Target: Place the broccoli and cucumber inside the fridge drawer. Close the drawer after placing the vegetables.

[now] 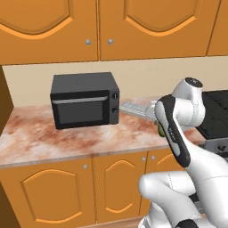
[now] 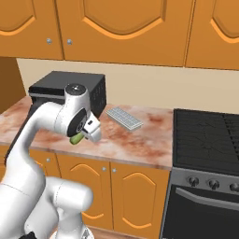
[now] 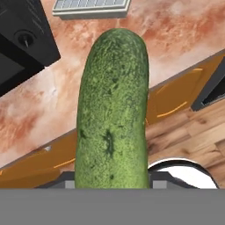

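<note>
We have the cucumber (image 3: 112,110) pinched in the gripper (image 2: 86,135), whose jaws are pressed against its near end. In the hand view its long axis runs straight out along the line of the fingers, away from the hand, so it sticks forward like an extension of the claw instead of lying crosswise. From the right base view we see just a green end of it poking out below the hand, well above the marbled countertop (image 1: 67,140) and out over its front edge.

The fridge drawer is nowhere in front of us here, nor is the broccoli; what lies ahead is the black microwave (image 1: 84,100), a pale grid-patterned tray (image 2: 123,117) behind the hand, the black stove (image 2: 205,140) to our right and the orange cabinets (image 1: 58,191) below. So we judge the coming move to be a carry: the base must turn or drive before the cucumber can go nose-first into the bin.

The arm is folded tight, elbow raised, forearm doubled back, the hand held close to the body and tipped downward toward counter edge and wooden floor (image 3: 184,136).
</note>
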You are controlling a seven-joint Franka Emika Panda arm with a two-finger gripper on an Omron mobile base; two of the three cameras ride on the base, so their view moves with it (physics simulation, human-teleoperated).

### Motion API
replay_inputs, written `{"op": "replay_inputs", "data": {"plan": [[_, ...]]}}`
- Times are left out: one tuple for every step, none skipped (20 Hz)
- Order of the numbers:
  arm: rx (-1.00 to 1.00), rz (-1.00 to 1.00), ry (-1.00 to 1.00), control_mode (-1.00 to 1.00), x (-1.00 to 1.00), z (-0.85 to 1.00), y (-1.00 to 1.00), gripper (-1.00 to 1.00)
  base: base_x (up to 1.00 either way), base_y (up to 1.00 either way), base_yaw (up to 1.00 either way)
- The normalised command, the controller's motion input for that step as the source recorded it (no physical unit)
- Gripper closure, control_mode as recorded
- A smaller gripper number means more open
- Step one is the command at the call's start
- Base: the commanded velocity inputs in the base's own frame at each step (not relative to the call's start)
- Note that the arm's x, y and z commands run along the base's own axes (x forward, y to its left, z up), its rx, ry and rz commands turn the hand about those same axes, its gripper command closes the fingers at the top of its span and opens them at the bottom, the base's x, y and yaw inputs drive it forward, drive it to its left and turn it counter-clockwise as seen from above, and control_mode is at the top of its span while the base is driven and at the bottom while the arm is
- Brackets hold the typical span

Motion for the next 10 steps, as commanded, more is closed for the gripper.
{"op": "replay_inputs", "data": {"plan": [[0.0,0.0,-0.05,-1.0,-0.81,0.74,0.0,1.0,0.0,0.0,0.0],[0.0,0.0,-0.07,-1.0,-0.79,0.61,0.0,1.0,0.0,0.0,0.0],[0.0,0.0,-0.09,-1.0,-0.76,0.59,0.0,1.0,0.0,0.0,0.0],[0.0,0.0,-0.13,-1.0,-0.65,0.53,0.0,1.0,0.0,0.0,0.0],[0.0,0.0,-0.12,-1.0,-0.58,0.57,0.0,1.0,0.0,0.0,0.0],[0.0,0.0,-0.11,-1.0,-0.53,0.47,0.0,1.0,0.0,0.0,0.0],[0.0,0.0,-0.05,-1.0,-0.34,0.21,0.0,1.0,0.0,0.0,0.0],[0.0,0.0,0.0,-1.0,-0.04,0.0,0.0,1.0,0.0,0.0,0.0],[0.0,0.0,0.0,-1.0,0.0,0.0,0.0,1.0,0.0,0.0,0.0],[0.0,0.0,0.0,-1.0,0.0,0.0,0.01,1.0,0.0,0.0,0.0]]}}
